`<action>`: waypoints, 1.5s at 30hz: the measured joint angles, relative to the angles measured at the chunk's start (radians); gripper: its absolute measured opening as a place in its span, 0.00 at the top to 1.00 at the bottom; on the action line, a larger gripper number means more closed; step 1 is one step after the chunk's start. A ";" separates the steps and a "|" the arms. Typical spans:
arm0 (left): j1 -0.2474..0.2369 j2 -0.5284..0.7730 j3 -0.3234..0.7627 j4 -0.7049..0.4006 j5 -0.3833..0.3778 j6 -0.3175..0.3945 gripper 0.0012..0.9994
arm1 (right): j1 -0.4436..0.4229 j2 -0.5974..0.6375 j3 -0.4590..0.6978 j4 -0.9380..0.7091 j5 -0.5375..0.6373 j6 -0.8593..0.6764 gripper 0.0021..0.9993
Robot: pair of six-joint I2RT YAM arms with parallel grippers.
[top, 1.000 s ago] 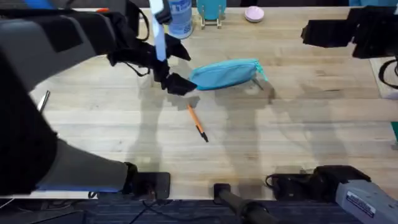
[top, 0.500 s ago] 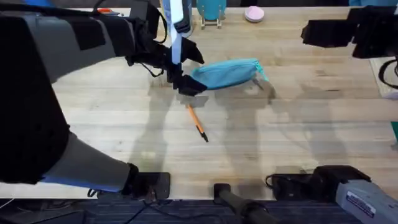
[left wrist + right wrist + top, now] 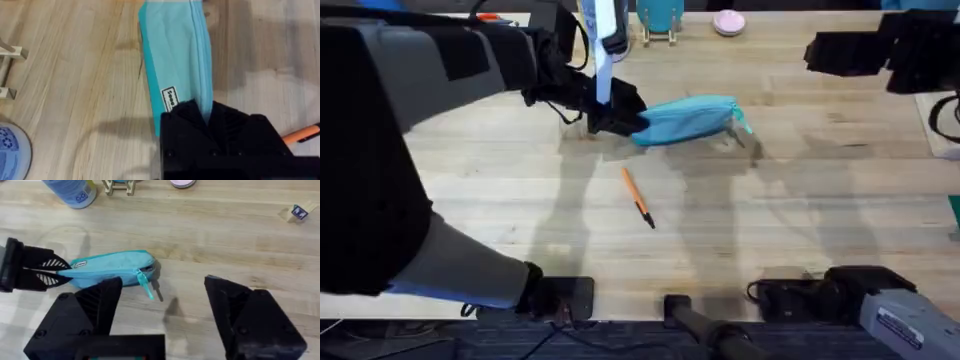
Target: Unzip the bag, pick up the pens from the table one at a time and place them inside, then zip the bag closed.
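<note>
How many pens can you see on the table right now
1. The orange pen lies bare on the table, in front of the bag and apart from it. The left arm covers part of the table, so another could be hidden.

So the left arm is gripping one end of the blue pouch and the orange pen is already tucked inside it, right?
Not quite. The left fingers do grip one end of the blue pouch, but the orange pen lies on the table in front of it, as the overhead view shows.
</note>
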State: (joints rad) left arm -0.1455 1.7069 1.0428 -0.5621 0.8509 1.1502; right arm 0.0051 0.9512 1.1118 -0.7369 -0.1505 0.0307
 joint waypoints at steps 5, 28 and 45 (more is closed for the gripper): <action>0.000 0.000 0.000 -0.001 -0.002 0.002 0.96 | 0.000 0.000 0.000 0.000 0.000 0.000 0.00; 0.000 0.000 0.000 -0.001 -0.002 0.002 0.96 | 0.000 0.033 0.002 -0.160 -0.029 0.000 0.00; 0.000 0.000 0.000 -0.001 -0.002 0.002 0.96 | 0.000 0.099 0.002 -0.233 -0.053 0.072 0.00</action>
State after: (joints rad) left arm -0.1455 1.7069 1.0428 -0.5636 0.8486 1.1519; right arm 0.0051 1.0500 1.1137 -0.9699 -0.2035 0.1023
